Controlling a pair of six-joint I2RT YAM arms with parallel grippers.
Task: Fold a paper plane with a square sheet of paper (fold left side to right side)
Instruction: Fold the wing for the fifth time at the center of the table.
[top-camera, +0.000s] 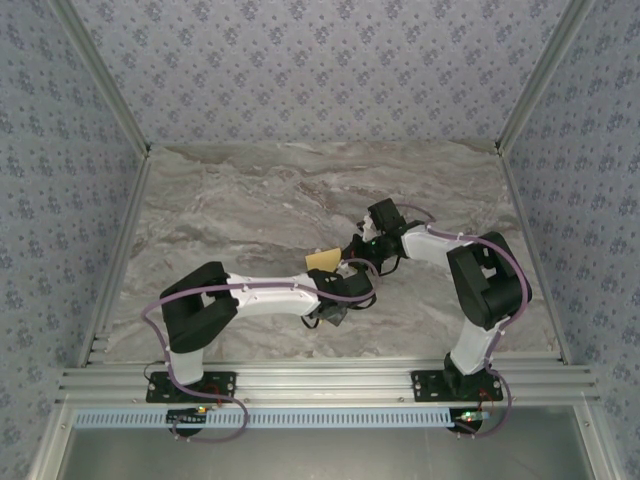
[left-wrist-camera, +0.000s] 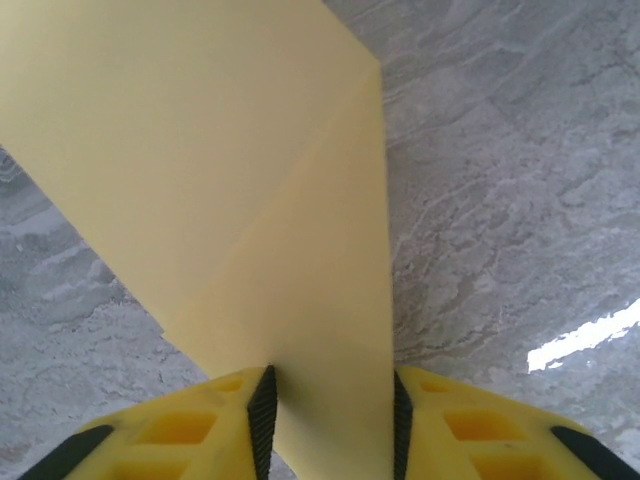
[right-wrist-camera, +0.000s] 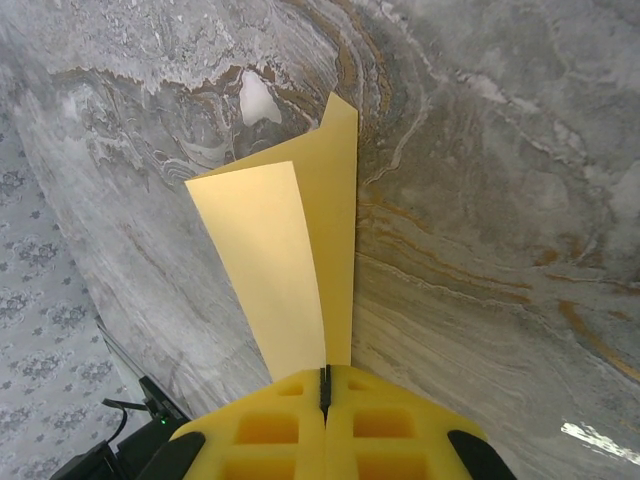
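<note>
Near the middle of the marble worktop (top-camera: 250, 200), a little toward the near edge, the two arms meet over a yellow paper sheet (top-camera: 322, 260), which sits between their tips. From the right, the right tool (top-camera: 352, 252) reaches in toward the paper, and the left tool (top-camera: 328, 283) comes up to it from the near side. On the right wrist camera, the right tool (right-wrist-camera: 325, 385) has its yellow jaws pressed together with no gap, pinching the near end of the sheet (right-wrist-camera: 300, 270). The paper runs away from the jaws as two layers, a paler flap lying over a longer pointed one. Whether its far tip touches the stone cannot be told. On the left wrist camera, the left tool (left-wrist-camera: 330, 400) stands partly open, its jaws apart, and a band of the folded sheet (left-wrist-camera: 200, 150) passes between them, its edges reaching the black pads (left-wrist-camera: 263, 405) on both sides. Whether those pads press on the paper cannot be told. A diagonal edge of one layer crosses the sheet above the grey worktop (left-wrist-camera: 500, 200).
</note>
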